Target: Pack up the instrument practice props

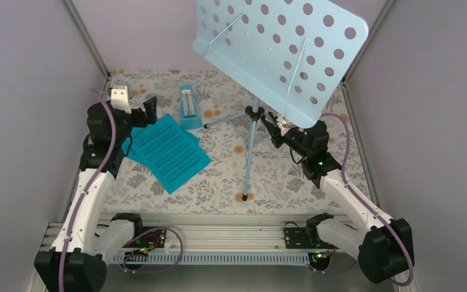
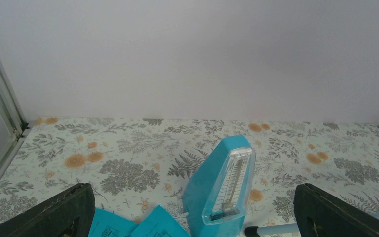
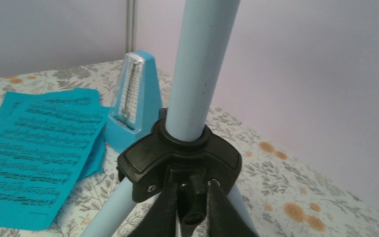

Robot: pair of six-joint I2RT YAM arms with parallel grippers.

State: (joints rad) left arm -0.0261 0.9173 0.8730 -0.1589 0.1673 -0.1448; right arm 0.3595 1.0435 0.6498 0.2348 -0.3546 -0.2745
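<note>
The light blue music stand (image 1: 252, 143) stands on its tripod at mid-table, and its perforated desk (image 1: 280, 45) tilts high at the back. My right gripper (image 1: 273, 129) is at the black tripod hub (image 3: 177, 158). Its fingers (image 3: 165, 212) are opening around the small black knob (image 3: 193, 200) under the hub. Teal sheet-music pages (image 1: 167, 151) lie flat on the left. The blue wedge metronome (image 1: 188, 108) stands upright behind them. My left gripper (image 1: 148, 112) hovers open by the pages' far corner, facing the metronome (image 2: 227, 187) with nothing between its fingers (image 2: 54, 215).
A floral cloth (image 1: 219, 176) covers the table. Pale walls with metal corner posts (image 1: 88, 36) close in the left, back and right. One tripod leg (image 1: 247, 170) reaches toward the near rail (image 1: 219, 234); another points at the metronome.
</note>
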